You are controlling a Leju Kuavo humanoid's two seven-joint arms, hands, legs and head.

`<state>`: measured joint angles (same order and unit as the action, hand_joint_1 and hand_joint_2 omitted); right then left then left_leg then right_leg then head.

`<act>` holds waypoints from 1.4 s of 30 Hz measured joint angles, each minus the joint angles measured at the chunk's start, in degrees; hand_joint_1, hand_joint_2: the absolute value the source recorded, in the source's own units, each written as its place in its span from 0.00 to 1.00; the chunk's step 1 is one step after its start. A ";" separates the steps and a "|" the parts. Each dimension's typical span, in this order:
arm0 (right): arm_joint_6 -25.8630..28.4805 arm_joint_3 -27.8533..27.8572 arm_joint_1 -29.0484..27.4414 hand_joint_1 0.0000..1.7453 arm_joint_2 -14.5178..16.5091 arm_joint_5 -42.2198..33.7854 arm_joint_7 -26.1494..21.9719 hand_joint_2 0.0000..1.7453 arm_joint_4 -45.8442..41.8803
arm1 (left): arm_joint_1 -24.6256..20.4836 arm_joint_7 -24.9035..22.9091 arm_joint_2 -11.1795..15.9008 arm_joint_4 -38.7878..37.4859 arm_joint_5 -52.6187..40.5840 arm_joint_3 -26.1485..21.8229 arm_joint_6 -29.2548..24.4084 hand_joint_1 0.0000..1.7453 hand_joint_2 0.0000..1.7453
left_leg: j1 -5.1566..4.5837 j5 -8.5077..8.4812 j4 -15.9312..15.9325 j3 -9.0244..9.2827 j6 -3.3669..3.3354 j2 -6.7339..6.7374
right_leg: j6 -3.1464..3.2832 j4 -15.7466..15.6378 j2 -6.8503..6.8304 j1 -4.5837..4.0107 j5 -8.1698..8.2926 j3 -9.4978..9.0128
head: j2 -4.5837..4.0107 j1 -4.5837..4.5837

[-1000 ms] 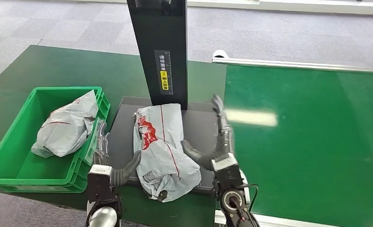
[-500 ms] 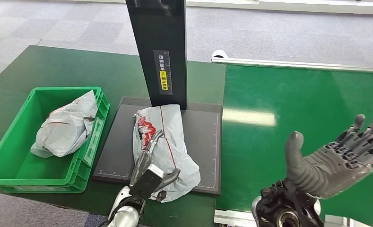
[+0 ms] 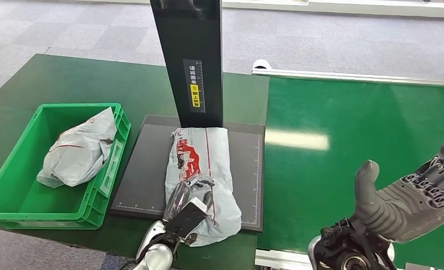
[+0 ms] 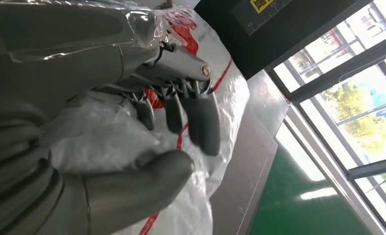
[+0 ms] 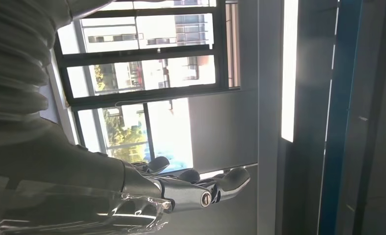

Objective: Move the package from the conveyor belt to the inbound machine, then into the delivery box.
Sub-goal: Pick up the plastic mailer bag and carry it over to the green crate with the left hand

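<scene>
1. Package (image 3: pixel 203 169): soft white-grey plastic mailer, crinkled and glossy, with a red printed patch and a thin red line along its length. Lying lengthwise on the inbound machine's platform, far end against the foot of the upright post. Straighter and shifted slightly toward the conveyor side compared with half a second ago.
2. Left hand (image 3: pixel 187 199): silver and dark grey, resting on the near end of the package; in the left wrist view, fingers (image 4: pixel 200 117) curled down onto the film and thumb set against it below, closing on a fold of the plastic. Further over the bag than in the previous frame.
3. Inbound machine (image 3: pixel 152 169): flat matte black plate with ruled edges, tall black glossy post bearing a yellow-marked label.
4. Delivery box (image 3: pixel 17 163): bright green rigid plastic crate, ribbed rim, left of the plate, containing another crumpled white mailer (image 3: pixel 76 152).
5. Conveyor belt (image 3: pixel 354 129): smooth green surface, metal edge rail, right of the plate.
6. Right hand (image 3: pixel 411 194): grey, raised over the belt, palm up, fingers spread apart, holding nothing. Little changed from before.
</scene>
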<state>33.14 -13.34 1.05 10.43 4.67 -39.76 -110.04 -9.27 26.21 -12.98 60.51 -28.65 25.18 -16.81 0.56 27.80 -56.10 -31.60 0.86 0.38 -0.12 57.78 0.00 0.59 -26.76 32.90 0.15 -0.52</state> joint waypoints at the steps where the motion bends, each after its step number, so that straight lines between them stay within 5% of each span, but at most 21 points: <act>1: -0.05 0.11 0.01 0.00 -0.05 -0.07 0.00 1.00 0.04 | -0.06 0.00 0.00 -0.08 0.00 0.00 0.08 0.96 1.00 | 0.00 0.00 0.00 0.00 0.00 0.00 | 0.00 0.00 0.00 0.00 0.00 0.00 | -0.01 0.00; 19: -1.08 2.95 -0.46 0.00 -0.10 -0.78 0.00 1.00 0.21 | -0.11 7.31 -0.14 3.44 7.96 -1.01 0.84 0.99 1.00 | 0.00 0.00 0.00 -0.01 0.00 0.00 | 0.00 0.00 0.00 0.00 0.00 0.00 | -0.01 -0.01; 23: -1.69 3.60 -0.94 0.00 -0.05 -0.95 0.00 1.00 0.21 | 0.76 8.15 0.20 10.51 11.49 -2.58 -0.47 0.03 1.00 | 0.00 0.00 0.00 -0.02 0.00 -0.01 | 0.00 0.00 0.00 0.00 0.00 0.00 | 0.00 -0.01; 30: -3.15 3.99 -1.02 0.00 -0.03 -1.06 0.00 1.00 0.35 | 0.84 1.11 1.99 14.07 4.56 -1.97 4.66 0.00 1.00 | 0.00 0.00 0.00 -0.01 0.00 0.00 | 0.00 0.00 0.00 0.00 0.00 0.00 | 0.00 -0.01; 42: -5.55 4.95 -1.06 0.00 0.20 -0.99 0.00 1.00 1.02 | 0.74 -2.52 3.48 11.35 -3.94 0.83 11.54 0.00 1.00 | 0.00 0.00 0.00 -0.01 0.00 0.00 | 0.00 0.00 0.00 0.00 0.00 0.01 | -0.01 0.00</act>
<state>27.59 -8.39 -0.01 10.63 3.67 -39.76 -109.02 -8.54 23.69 -9.50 71.85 -32.59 26.00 -5.27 0.57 27.80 -56.09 -31.61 0.86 0.38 -0.12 57.78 0.00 0.59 -26.76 32.91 0.14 -0.52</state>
